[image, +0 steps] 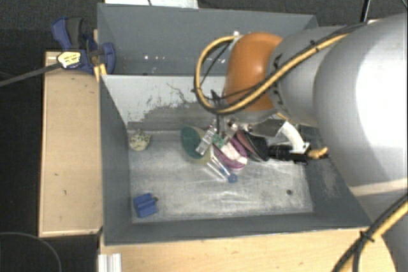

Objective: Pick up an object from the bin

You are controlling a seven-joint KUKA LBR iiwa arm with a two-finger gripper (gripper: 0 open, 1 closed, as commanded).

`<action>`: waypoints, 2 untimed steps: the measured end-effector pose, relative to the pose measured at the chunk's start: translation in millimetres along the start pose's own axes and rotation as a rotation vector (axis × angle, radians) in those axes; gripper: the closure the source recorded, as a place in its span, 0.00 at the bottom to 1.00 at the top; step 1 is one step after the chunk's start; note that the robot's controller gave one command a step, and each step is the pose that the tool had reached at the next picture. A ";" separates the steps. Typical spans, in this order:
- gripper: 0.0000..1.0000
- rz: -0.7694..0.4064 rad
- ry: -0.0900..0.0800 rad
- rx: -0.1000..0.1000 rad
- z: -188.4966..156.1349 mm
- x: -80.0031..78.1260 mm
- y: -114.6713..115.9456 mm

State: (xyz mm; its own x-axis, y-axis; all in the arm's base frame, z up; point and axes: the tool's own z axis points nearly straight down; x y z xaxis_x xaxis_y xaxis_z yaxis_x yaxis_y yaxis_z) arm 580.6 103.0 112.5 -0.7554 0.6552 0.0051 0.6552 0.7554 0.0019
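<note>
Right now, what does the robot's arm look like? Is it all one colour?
No. The arm is big, round and silvery grey, like a fat pipe. Near its end sits a smooth orange cap, round like a ball. A yellowish cable loops beside the cap and runs back along the arm. Under the cap are small black and white parts.

The arm's end effector (212, 137) hangs low over a small heap near the middle of the grey bin (118, 156). It is just beside a dark green rounded object (189, 141) and a purple-and-white item (234, 153). A pale lump (138, 141) lies at the back left, and a blue block (145, 205) sits well apart in the front-left corner.
</note>
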 end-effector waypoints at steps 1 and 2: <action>1.00 -0.007 -0.005 0.001 -31.0 0.4 0.1; 1.00 -0.013 -0.006 -0.001 -50.6 0.6 0.4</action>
State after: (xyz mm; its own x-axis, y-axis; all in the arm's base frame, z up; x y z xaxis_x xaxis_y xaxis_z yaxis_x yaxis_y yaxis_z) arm 580.6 103.4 163.1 -0.7636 0.6457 -0.0014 0.6457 0.7636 0.0024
